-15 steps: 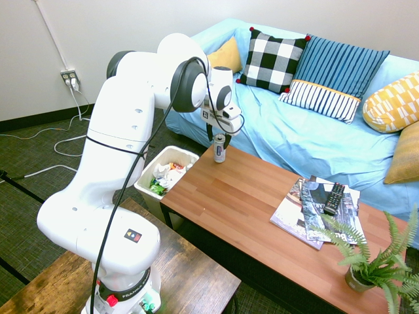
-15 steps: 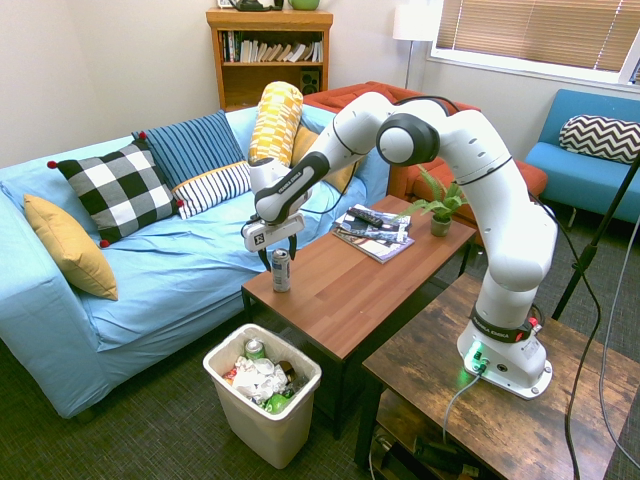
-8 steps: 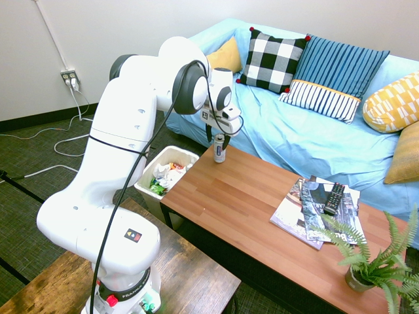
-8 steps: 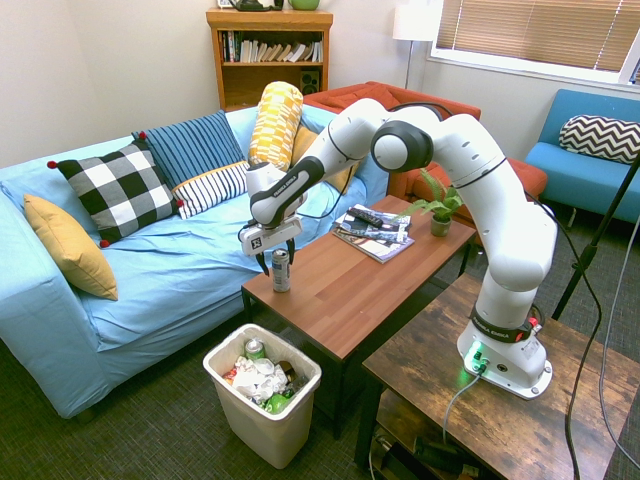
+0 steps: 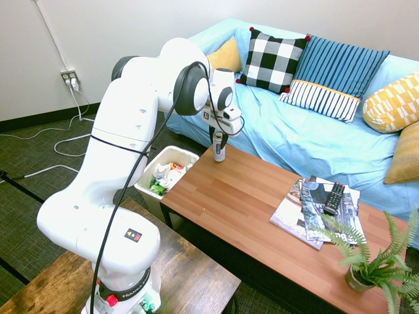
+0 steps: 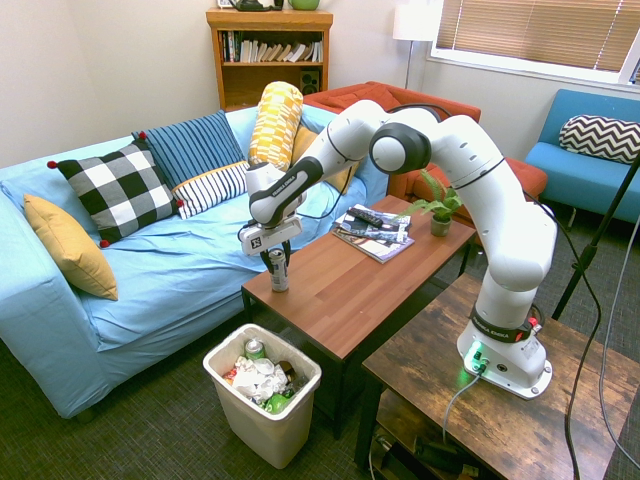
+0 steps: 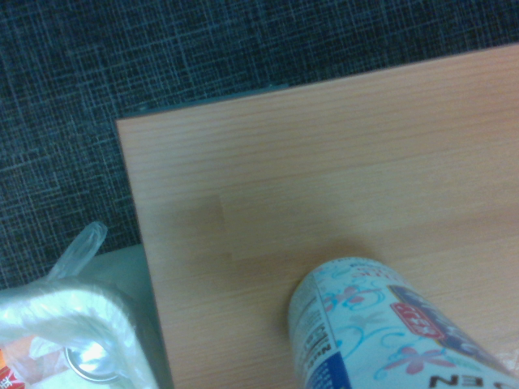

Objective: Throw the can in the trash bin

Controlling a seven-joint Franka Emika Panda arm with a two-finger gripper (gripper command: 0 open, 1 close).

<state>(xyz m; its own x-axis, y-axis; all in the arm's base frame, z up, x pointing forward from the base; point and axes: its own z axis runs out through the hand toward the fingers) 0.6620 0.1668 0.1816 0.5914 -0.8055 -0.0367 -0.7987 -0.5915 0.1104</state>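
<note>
The slim silver-grey can [image 5: 219,154] [image 6: 278,274] stands upright near the end corner of the wooden coffee table [image 5: 249,203] [image 6: 350,290]. My gripper [image 5: 218,142] [image 6: 277,262] has come down over it from above, and its dark fingers are closing on the can's upper part. The can's printed side [image 7: 381,332] fills the wrist view's lower right. The white trash bin [image 5: 188,156] [image 6: 262,425] sits on the carpet just below that table corner, holding green, red and white rubbish. Its lined rim [image 7: 49,312] shows in the wrist view.
Magazines with a remote [image 5: 324,199] lie further along the table, and a potted fern [image 5: 370,261] stands at its other end. A blue sofa with cushions [image 5: 308,124] runs close behind the table. A dark wooden side table [image 6: 470,400] is near the arm's base.
The gripper has hardly moved, and the fingers look narrower. The can has stayed in place on the table.
</note>
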